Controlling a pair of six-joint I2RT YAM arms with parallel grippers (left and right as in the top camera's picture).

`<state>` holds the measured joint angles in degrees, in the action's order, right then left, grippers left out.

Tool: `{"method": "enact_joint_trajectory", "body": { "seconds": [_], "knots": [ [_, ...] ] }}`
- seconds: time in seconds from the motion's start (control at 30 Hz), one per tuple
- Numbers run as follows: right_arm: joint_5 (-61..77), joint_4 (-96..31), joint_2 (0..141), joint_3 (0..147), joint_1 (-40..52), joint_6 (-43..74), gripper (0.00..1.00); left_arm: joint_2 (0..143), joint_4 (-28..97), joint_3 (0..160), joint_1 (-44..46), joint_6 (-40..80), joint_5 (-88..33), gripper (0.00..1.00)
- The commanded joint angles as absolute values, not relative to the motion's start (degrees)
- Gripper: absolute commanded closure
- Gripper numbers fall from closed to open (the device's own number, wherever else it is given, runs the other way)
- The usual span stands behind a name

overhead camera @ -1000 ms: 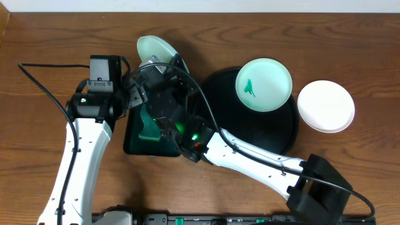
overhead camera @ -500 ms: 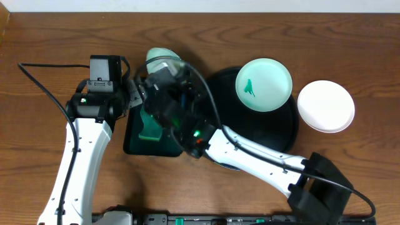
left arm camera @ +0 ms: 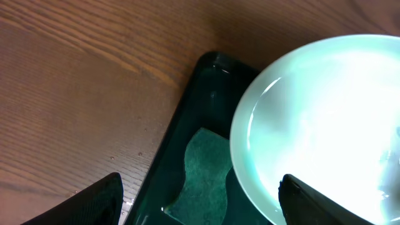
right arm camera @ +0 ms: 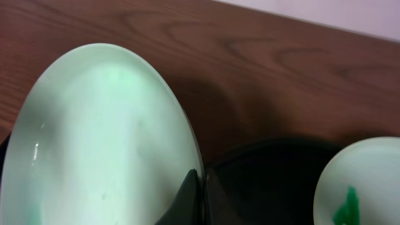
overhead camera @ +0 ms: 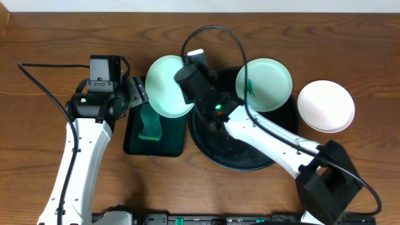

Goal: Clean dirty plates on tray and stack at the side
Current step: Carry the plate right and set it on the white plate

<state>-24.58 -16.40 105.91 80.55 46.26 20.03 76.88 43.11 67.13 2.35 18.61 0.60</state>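
My right gripper [overhead camera: 189,80] is shut on the rim of a pale mint plate [overhead camera: 167,85] and holds it in the air over the right side of the green tray. The same plate fills the left half of the right wrist view [right arm camera: 94,137] and the right part of the left wrist view [left arm camera: 325,125]. A second plate [overhead camera: 264,84] with a green smear lies on the round black tray [overhead camera: 250,153]. A white plate [overhead camera: 325,106] lies on the table right of the black tray. My left gripper [left arm camera: 200,203] is open and empty above the green tray's left side.
The rectangular dark green tray [overhead camera: 134,147] holds a green sponge [overhead camera: 150,124], which also shows in the left wrist view [left arm camera: 203,178]. Bare wood table surrounds it.
My right gripper has swung to the right with the mint plate, from over the green tray's top toward the black tray, and the plate has turned flatter. The left arm has not moved.
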Motion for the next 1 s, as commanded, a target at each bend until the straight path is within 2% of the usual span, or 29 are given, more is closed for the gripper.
{"method": "enact_joint_trajectory", "body": {
  "seconds": [0.0,0.43,0.97],
  "knots": [
    [-20.27,-17.63,99.79,81.36,43.75,22.94,0.99,76.84,43.22,68.05,2.20,18.70,1.37,0.20],
    [-20.25,-31.38,86.83,81.36,29.87,22.94,0.99,76.84,43.22,68.05,2.20,18.70,1.37,0.20],
    [-18.33,-45.58,85.19,81.34,1.63,24.29,0.99,76.84,43.22,68.05,2.20,18.70,1.37,0.20]
  ]
}}
